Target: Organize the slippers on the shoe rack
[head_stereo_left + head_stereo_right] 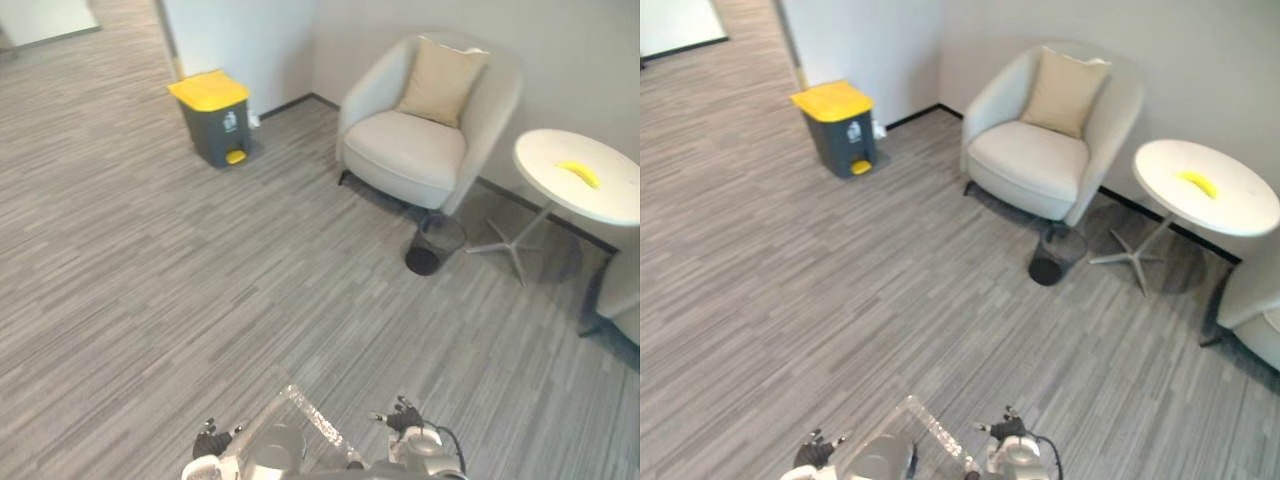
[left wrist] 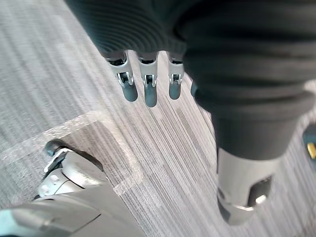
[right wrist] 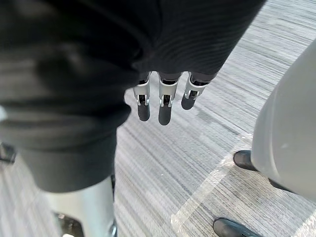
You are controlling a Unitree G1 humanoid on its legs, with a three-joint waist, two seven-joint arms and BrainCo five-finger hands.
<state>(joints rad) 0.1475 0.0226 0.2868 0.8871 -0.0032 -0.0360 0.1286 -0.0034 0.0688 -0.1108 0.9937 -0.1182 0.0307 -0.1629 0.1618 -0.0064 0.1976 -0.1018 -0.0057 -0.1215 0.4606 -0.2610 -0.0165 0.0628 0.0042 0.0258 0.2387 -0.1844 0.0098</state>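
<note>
Two hands, left hand (image 2: 150, 90), right hand (image 3: 165, 104), fingers straight above carpet (image 1: 200, 290)

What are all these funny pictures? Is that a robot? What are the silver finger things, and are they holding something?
Yes, it is a walking robot with two arms. Two pictures come from cameras in its head, like two eyes, looking down at a room: a grey floor, a bin with a yellow lid, a pale armchair with a cushion, a small dark basket beside it, and a round white table with what looks like a banana on it. The other two come from little cameras on its wrists. The silver fingers are its left hand and right hand. Both hang above the floor, fingers straight, holding nothing.
</note>
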